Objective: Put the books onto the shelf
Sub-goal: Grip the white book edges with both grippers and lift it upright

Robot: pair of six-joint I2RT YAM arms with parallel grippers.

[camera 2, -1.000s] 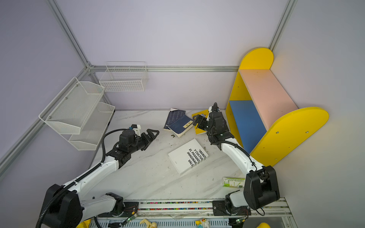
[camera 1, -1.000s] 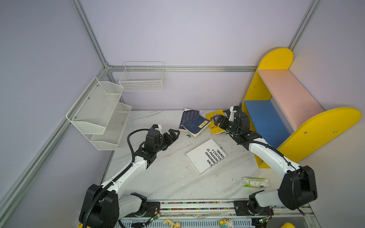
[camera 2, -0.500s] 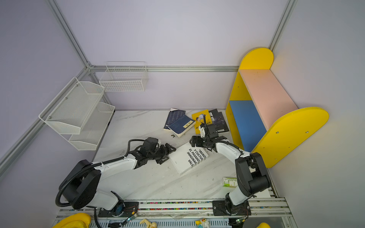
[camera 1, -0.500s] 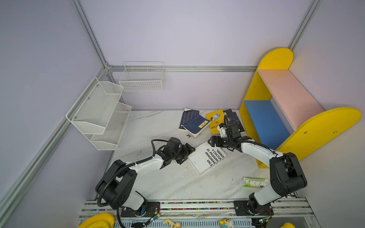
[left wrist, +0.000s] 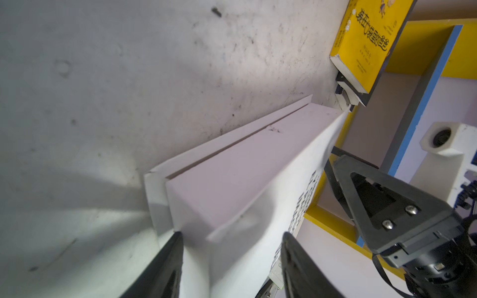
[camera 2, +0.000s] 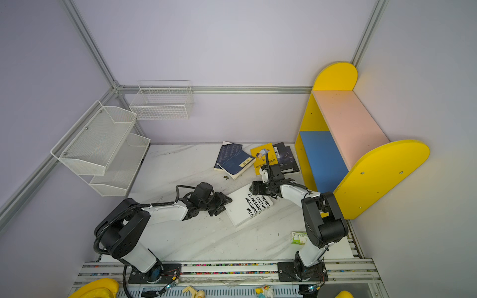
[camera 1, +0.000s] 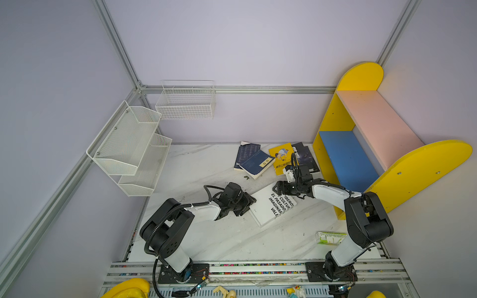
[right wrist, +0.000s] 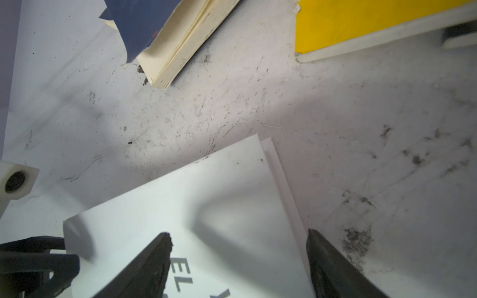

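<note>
The large white book (camera 1: 271,207) with black lettering lies flat mid-table. My left gripper (camera 1: 251,203) is open, and in the left wrist view the left gripper (left wrist: 231,234) straddles the thickness of the white book (left wrist: 232,180) at its left edge. My right gripper (camera 1: 277,189) hangs open over the book's far corner; in the right wrist view one of the fingers (right wrist: 160,247) is above the cover. A navy book (camera 1: 256,163), a yellow book (camera 1: 281,157) and dark books (camera 1: 305,157) lie at the back beside the shelf (camera 1: 348,157).
A small green-and-white box (camera 1: 330,237) lies at the front right near the right arm's base. A white mesh rack (camera 1: 129,144) and a wire basket (camera 1: 185,100) hang on the left and back walls. The shelf's yellow side panel (camera 1: 418,170) juts forward on the right.
Both arms have come in to the white book: the left from mid-left, its jaws narrowing, and the right down from the pile by the shelf. The book has not moved.
</note>
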